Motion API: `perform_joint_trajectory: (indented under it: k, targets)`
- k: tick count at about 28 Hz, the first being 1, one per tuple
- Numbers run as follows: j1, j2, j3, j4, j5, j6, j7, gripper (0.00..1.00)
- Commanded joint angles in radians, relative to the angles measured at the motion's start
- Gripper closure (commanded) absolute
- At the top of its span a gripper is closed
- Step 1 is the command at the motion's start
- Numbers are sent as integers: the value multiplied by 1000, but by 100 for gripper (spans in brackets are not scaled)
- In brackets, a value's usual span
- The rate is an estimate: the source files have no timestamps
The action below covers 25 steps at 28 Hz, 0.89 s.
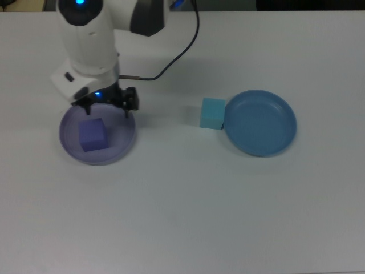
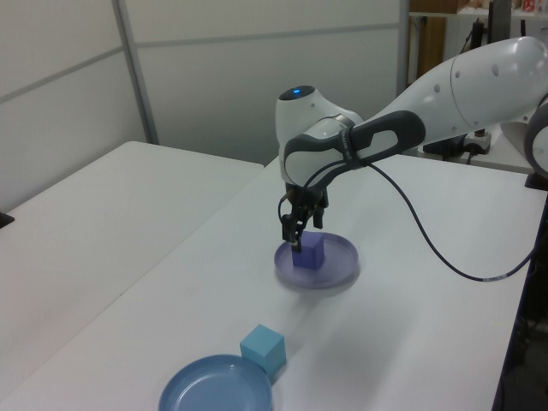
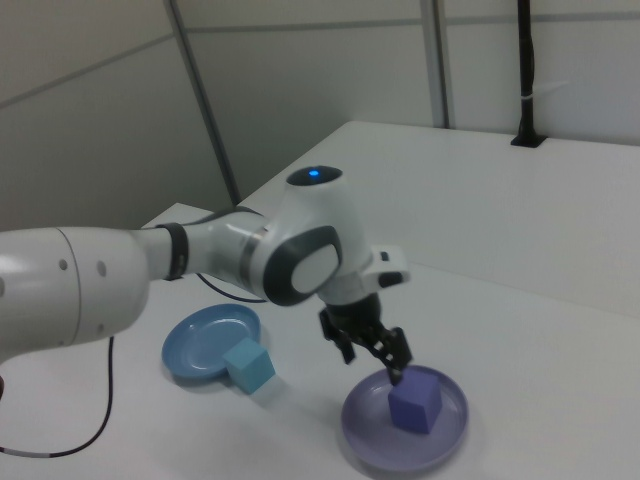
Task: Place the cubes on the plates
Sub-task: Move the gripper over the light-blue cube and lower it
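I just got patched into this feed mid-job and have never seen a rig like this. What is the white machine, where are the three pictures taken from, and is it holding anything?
The white machine is a single robot arm ending in a gripper with two jaws. One picture looks straight down on the white table; the other two look across it from opposite sides.

On the table are two plates and two cubes. The purple cube sits inside the lavender plate. The turquoise cube rests on the table against the rim of the blue plate, not in it.

The arm holds nothing: its jaws are open, just above the purple cube.
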Motion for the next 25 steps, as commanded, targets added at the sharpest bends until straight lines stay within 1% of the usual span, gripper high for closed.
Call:
perform_joint_trajectory:
  k: [1, 3, 4, 7, 8, 9, 14, 18, 25]
  targets:
    - [62, -27, 59, -3, 21, -62, 20, 0]
    - [77, -25, 82, -5, 21, -67, 43, 0]
    - [94, -22, 104, -9, 21, -67, 66, 0]
    - [125, -17, 122, -13, 21, -67, 100, 0]
    - [137, -16, 122, -14, 21, -65, 104, 0]
    - [166, -11, 122, -16, 21, -61, 121, 0]
    - [227, 3, 122, -26, 20, -52, 176, 0]
    - [260, 6, 122, -42, 17, -41, 190, 0]
    - [289, 15, 122, -77, 5, -4, 190, 0]
